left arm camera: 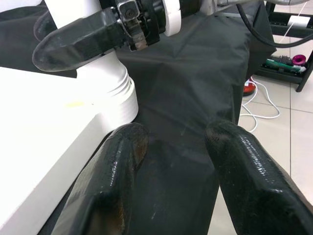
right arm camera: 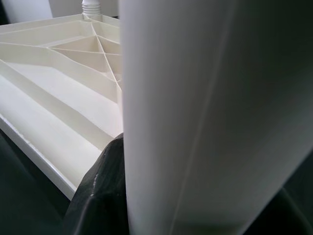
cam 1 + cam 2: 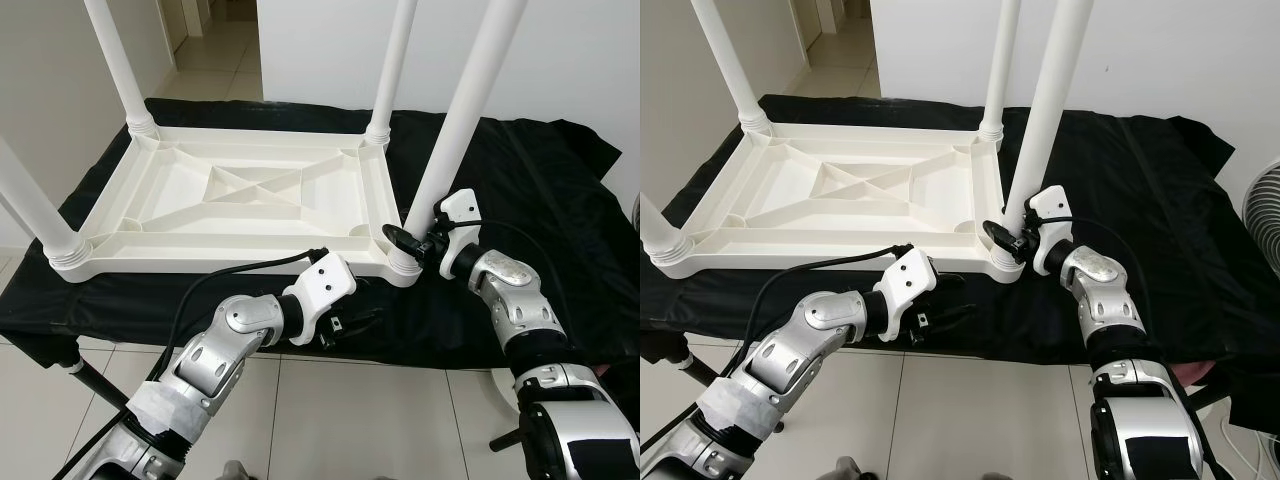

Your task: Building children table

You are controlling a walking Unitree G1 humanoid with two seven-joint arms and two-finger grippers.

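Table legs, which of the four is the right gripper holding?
The near right-corner leg: the right gripper clamps it just above its socket. The other three stand untouched.

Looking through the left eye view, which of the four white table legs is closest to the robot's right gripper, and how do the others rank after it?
From the right gripper:
1. Near right leg, in the gripper's grasp at its base.
2. Far right leg, at the back corner on the same side.
3. Near left leg, across the tabletop.
4. Far left leg, diagonally across the tabletop.

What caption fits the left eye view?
Right end effector grips near-right leg of upturned white table on black cloth; left end effector waits open.
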